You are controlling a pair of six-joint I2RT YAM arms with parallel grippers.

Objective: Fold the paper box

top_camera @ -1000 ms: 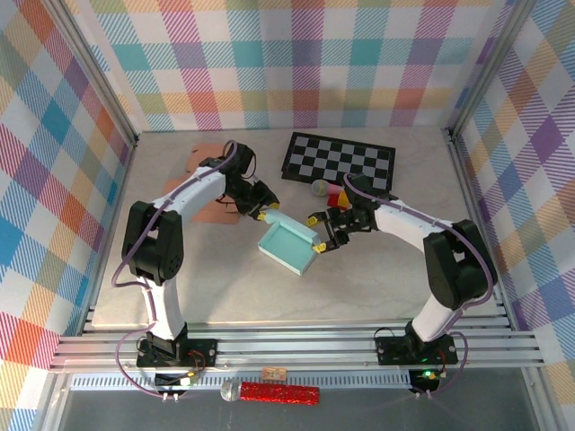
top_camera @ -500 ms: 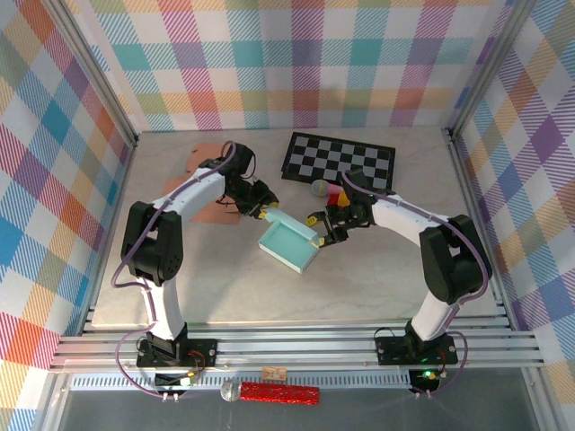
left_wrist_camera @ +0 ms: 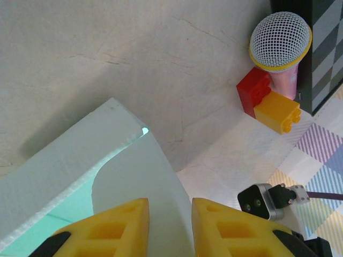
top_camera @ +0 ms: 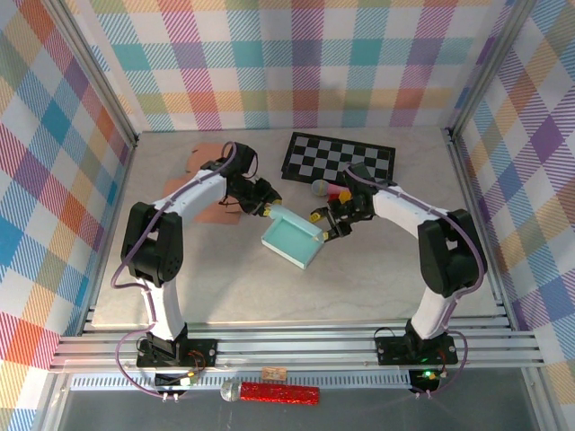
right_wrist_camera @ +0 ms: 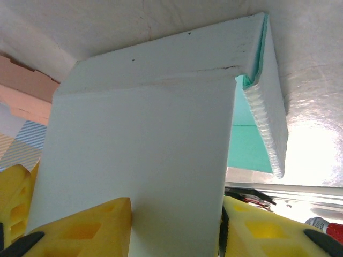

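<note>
Top external view, table contents:

1. Paper box [top_camera: 290,242]: pale teal inside, white outside, partly folded. It lies on the table [top_camera: 377,278] about mid-way between the two arms, tilted at an angle to the table edges.
2. Left gripper [top_camera: 269,211]: at the far left corner of the box. On the left wrist view the two yellow fingers [left_wrist_camera: 107,227] stand close together with a white flap of the box [left_wrist_camera: 144,176] running up between them, so this gripper [left_wrist_camera: 170,214] is closed on the flap.
3. Right gripper [top_camera: 319,226]: at the far right corner of the box. On the right wrist view its jaws stand apart, with a broad white panel of the box [right_wrist_camera: 144,139] lying across the gap and a teal inner face beside it. Whether this gripper [right_wrist_camera: 177,214] presses on the panel cannot be told.
4. Checkered mat [top_camera: 340,160]: black and white, flat, at the far side of the table.
5. Toy microphone [top_camera: 319,188]: mesh head with a yellow ring, just in front of the mat.
6. Red block [left_wrist_camera: 254,92] and yellow block [left_wrist_camera: 276,111]: touching each other, beside the microphone.
7. Pink cardboard [top_camera: 205,160]: flat pieces at the far left, partly under the left arm.
</note>
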